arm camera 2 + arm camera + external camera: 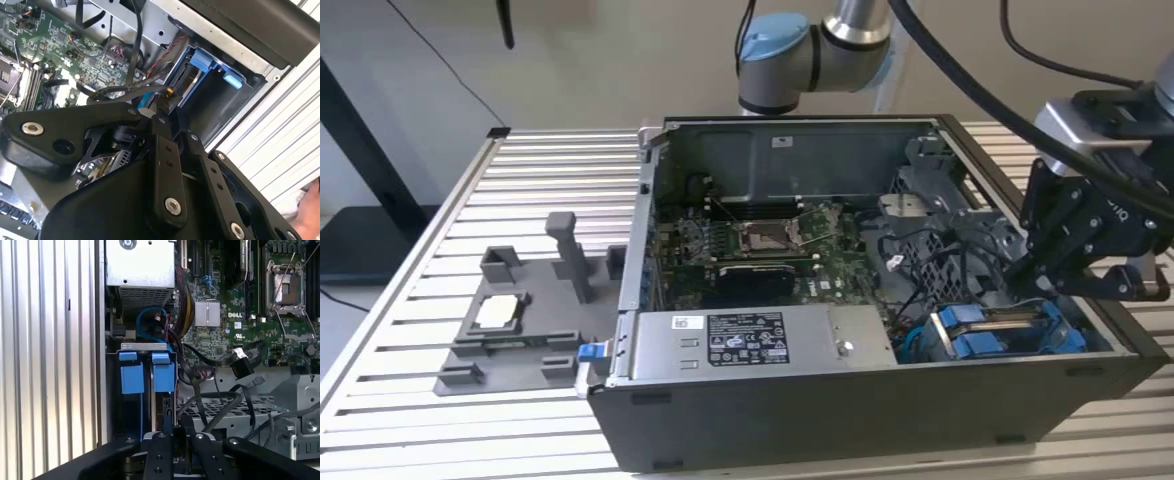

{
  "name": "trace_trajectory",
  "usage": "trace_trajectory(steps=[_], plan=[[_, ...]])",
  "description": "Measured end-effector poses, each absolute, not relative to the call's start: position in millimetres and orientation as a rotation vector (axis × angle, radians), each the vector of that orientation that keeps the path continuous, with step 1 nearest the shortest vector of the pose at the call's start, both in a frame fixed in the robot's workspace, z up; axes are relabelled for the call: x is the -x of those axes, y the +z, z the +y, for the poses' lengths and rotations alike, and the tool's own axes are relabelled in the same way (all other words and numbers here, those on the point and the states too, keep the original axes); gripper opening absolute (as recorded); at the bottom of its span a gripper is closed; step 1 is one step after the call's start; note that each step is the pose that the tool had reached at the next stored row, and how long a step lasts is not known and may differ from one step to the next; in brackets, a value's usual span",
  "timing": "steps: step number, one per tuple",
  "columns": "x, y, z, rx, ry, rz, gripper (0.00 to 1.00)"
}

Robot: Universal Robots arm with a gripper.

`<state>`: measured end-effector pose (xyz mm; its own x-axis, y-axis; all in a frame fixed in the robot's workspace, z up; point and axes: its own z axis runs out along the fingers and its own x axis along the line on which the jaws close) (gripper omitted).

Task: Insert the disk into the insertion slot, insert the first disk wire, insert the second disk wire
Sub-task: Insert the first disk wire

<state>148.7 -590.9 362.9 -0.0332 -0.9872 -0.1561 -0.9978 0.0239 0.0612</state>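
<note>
I find the disk [163,377], silver-grey in its bright blue carrier, standing on edge inside the dark grey metal insertion slot [145,346].

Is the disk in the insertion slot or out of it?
In, it seems: the disk, in its blue carrier, sits between the dark walls of the insertion slot. How deep, cannot tell.

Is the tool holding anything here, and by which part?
Something, it seems; by which part, cannot be told: the tool hangs over the insertion slot, and its own body hides the tip.
</note>
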Motion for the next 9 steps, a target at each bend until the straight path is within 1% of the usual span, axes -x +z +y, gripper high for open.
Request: trace_trajectory(steps=[5,9], plan=[[-153.5,360.4,-590.9,2.144,0.273,2.214,0.19],[-161.8,356.6,-590.9,2.146,0.289,2.218,0.19]])
